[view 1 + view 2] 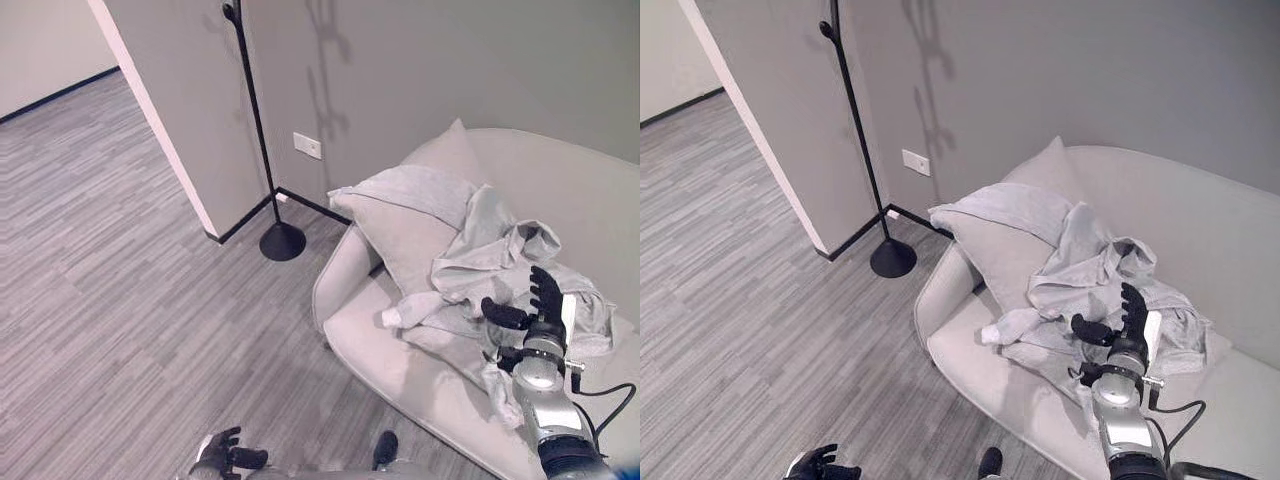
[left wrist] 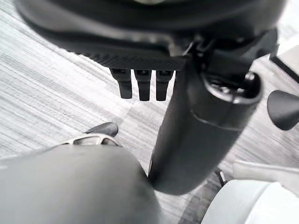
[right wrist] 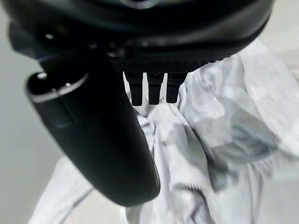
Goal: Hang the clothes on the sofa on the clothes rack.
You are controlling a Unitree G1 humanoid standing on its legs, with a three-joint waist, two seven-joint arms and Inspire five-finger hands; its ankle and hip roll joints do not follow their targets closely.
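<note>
- Now the right hand [image 1: 528, 318] is up over the sofa [image 1: 420, 375], with its fingers [image 1: 545, 288] straight and spread and its thumb out to the side, so it holds nothing
- Just past those fingers lie the grey clothes [image 1: 480, 262], in a loose heap on the seat, partly draped over a pillow [image 1: 405, 235]
- From the right wrist view the cloth [image 3: 215, 135] sits right under the fingertips [image 3: 149, 91], very near, but I cannot tell if they touch it yet
- One thing that could go wrong: the hand may pinch only a thin fold, and then the clothes could slip out and drop on the way
- Another: a sleeve hangs down near the front edge of the seat, so it might drag or catch on the sofa when the heap is lifted
- Also, the clothes rack [image 1: 262, 140] stands close by the sofa, by the wall corner, so the robot has a short way to carry, but a loose end could trail on the floor [image 1: 120, 280]
- Down low, the left hand [image 1: 222, 452] hangs by the robot's side, fingers relaxed and holding nothing
</note>
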